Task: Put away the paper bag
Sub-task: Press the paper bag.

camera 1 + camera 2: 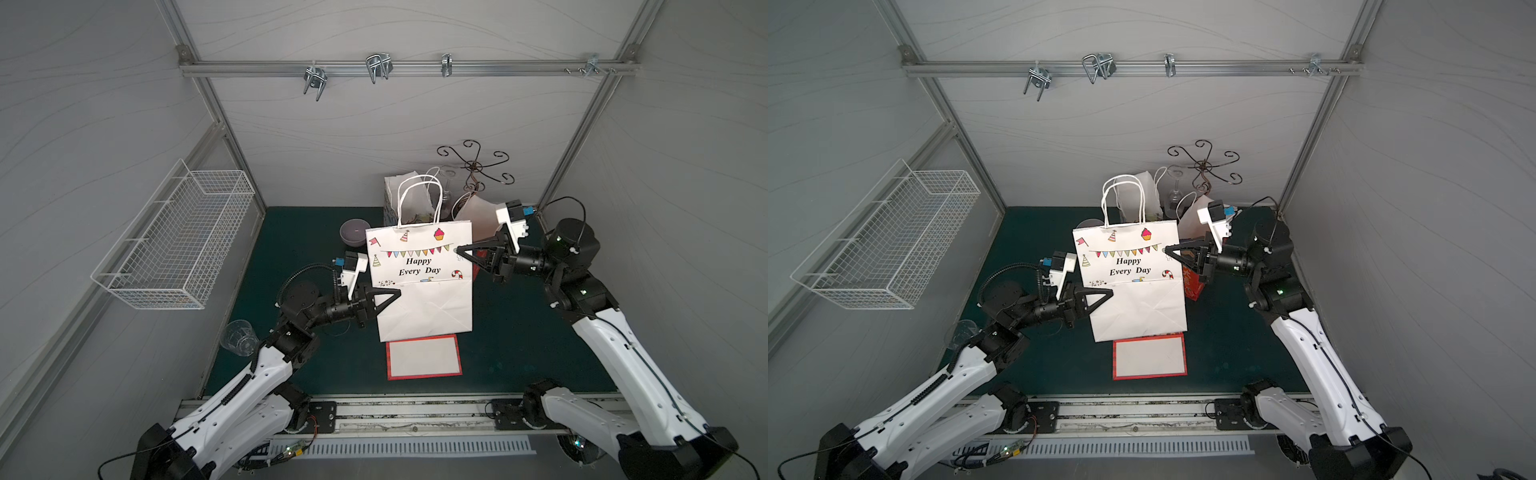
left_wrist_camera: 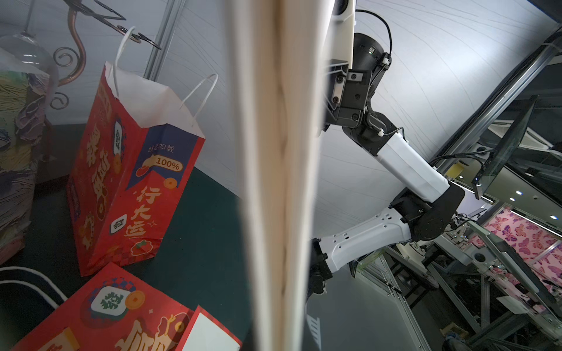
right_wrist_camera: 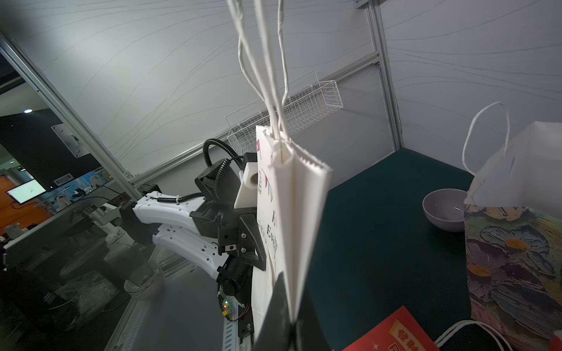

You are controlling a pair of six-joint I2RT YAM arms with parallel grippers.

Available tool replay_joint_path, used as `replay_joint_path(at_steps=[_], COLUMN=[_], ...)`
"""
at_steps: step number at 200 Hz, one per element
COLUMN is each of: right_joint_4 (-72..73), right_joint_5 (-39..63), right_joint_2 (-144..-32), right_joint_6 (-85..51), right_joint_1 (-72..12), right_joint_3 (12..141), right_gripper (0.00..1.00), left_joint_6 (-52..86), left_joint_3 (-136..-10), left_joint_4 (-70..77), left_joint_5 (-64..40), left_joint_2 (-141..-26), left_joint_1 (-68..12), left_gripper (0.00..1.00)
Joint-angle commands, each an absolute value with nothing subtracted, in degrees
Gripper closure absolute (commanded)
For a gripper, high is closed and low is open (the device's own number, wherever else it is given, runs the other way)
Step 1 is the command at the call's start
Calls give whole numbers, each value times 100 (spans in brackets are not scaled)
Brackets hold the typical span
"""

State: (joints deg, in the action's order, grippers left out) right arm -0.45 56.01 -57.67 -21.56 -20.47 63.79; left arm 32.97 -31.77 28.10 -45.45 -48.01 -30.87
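While both top views show the white "Happy Every Day" paper bag (image 1: 419,282) held upright above the middle of the green tabletop (image 1: 519,332), the left gripper (image 1: 397,293) pinches its left edge and the right gripper (image 1: 458,250) its right edge. Seen from the left wrist, the bag's folded edge (image 2: 279,182) runs straight across the frame; seen from the right wrist, the closed black fingers (image 3: 279,313) clamp the folded side under its handles (image 3: 267,76)

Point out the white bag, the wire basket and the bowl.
White bag (image 1: 419,266): top view, on its printed front.
Wire basket (image 1: 174,245): top view, on its mesh wall.
Bowl (image 3: 441,209): right wrist view, on its inner wall.
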Motion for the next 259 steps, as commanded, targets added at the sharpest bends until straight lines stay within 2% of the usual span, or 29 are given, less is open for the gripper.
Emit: replay_joint_path(at_steps=[1, 10, 15, 25, 36, 44, 49, 60, 61, 62, 70, 100, 104, 111, 112, 113, 114, 116, 125, 142, 166, 199, 239, 259], right_joint_4=[422, 422, 422, 422, 445, 465, 486, 552, 553, 553, 573, 493, 394, 169, 133, 93, 55, -54, -535, -1644, -2855, -3625, -3211, -2130], right_joint_5=[5602, 5575, 5570, 5541, 5505, 5509, 5525, 5631, 5637, 5640, 5674, 5693, 5673, 5602, 5587, 5575, 5556, 5520, 5284, 4733, 4513, 5242, 6189, 6517], right_joint_2=[-5817, -5855, -5874, -5929, -5988, -6038, -6075, -6140, -6146, -6149, -6166, -6054, -6024, -5960, -5938, -5931, -5914, -5888, -5709, -5240, -4663, -4482, -4694, -4736], right_joint_6=[-2295, -2294, -2298, -2284, -2276, -2271, -2281, -2282, -2282, -2278, -2277, -2161, -2120, -1977, -1955, -1936, -1899, -1839, -1482, -482, 425, 524, 7, -785], right_joint_1=[-2018, -2021, -2017, -2017, -2015, -2018, -2011, -2011, -2007, -2006, -2001, -1963, -1943, -1900, -1900, -1884, -1884, -1871, -1814, -1798, -1775, -1769, -1783, -1839], right_joint_3=[6620, 6684, 6720, 6795, 6856, 6902, 6931, 6976, 6977, 6982, 7004, 7020, 7037, 7056, 7057, 7057, 7057, 7064, 7021, 6716, 6142, 5795, 5809, 5801], right_gripper=[86, 56, 46, 36, 35, 38, 46, 73, 78, 78, 99, 100, 89, 52, 43, 43, 36, 30, 15, 2, 1, 1, 1, 10], left_joint_6=[3181, 3183, 3182, 3190, 3199, 3200, 3201, 3208, 3208, 3204, 3199, 3192, 3191, 3182, 3182, 3182, 3182, 3188, 3210, 3123, 2920, 2892, 2900, 2946], left_joint_3=[-3371, -3365, -3366, -3366, -3366, -3366, -3368, -3366, -3366, -3366, -3366, -3341, -3348, -3353, -3355, -3356, -3357, -3362, -3379, -3528, -3849, -4168, -4324, -4320], left_joint_4=[2856, 2865, 2873, 2890, 2898, 2909, 2909, 2900, 2896, 2894, 2892, 2947, 2959, 2982, 2990, 2998, 3006, 3026, 3126, 3117, 2936, 2996, 3059, 3058], left_joint_5=[-4805, -4812, -4821, -4863, -4909, -4967, -4983, -5003, -5002, -5006, -5034, -5008, -4987, -4966, -4957, -4953, -4951, -4942, -4876, -4756, -4635, -4604, -4592, -4650], left_joint_2=[-4825, -4818, -4817, -4819, -4816, -4830, -4834, -4843, -4843, -4843, -4851, -4852, -4853, -4835, -4830, -4828, -4826, -4819, -4782, -4712, -4679, -4754, -4755, -4788], left_joint_1=[-3085, -3090, -3095, -3096, -3100, -3101, -3101, -3096, -3095, -3099, -3102, -3100, -3101, -3098, -3100, -3097, -3100, -3100, -3095, -3111, -3169, -3276, -3313, -3317], left_gripper=[100, 100, 100, 100, 100, 100, 100, 100, 100, 100, 100, 100, 100, 100, 100, 100, 100, 100, 100, 100, 100, 100, 100, 100])
